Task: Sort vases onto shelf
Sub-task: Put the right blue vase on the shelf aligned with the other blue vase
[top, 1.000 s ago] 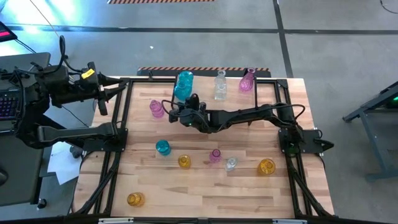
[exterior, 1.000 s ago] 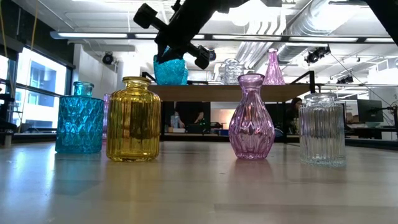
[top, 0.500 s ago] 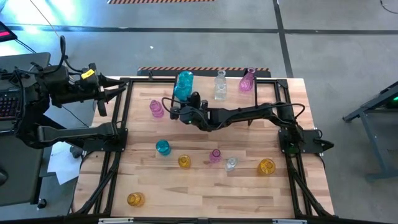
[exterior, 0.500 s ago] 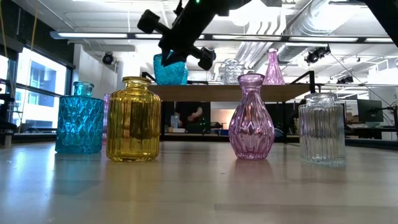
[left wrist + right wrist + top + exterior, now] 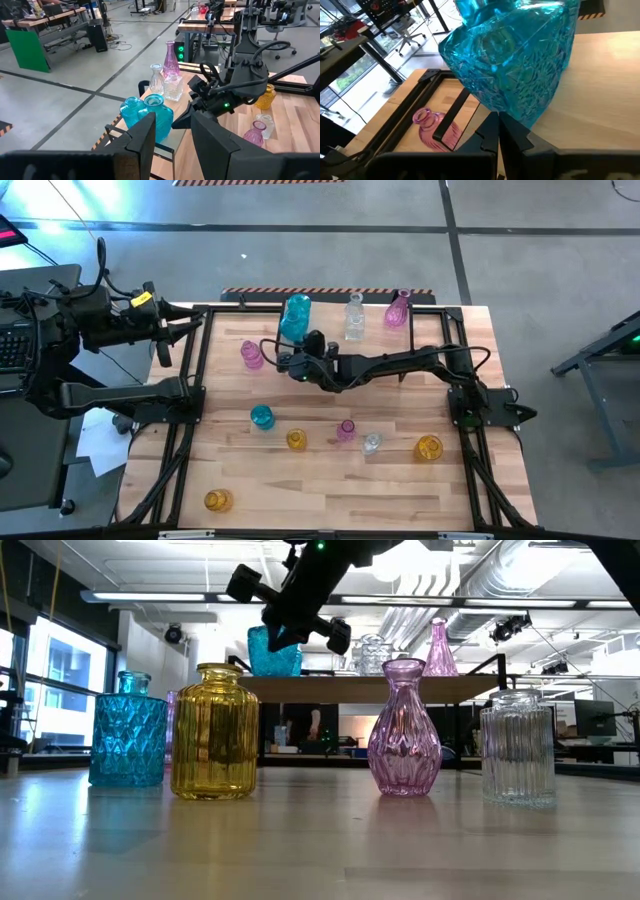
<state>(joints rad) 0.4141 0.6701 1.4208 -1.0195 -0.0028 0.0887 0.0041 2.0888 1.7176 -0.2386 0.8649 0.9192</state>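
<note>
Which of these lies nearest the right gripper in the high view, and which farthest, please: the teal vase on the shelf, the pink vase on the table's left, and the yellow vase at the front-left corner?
1. Teal vase, on the shelf, right beside the right gripper.
2. Pink vase, on the table to the gripper's left.
3. Yellow vase, far off at the front-left corner.

My right gripper [image 5: 300, 615] blocks part of the teal vase [image 5: 274, 651] in the low view, and my arm runs off the top edge there. In my right wrist view that vase [image 5: 512, 65] is cut off at the top, so I can't see its mouth. From the low view, the yellow jar [image 5: 214, 732] hides most of a purple vase behind it. In my left wrist view, my own fingers [image 5: 145, 140] cover the near part of the shelf [image 5: 170, 142].
</note>
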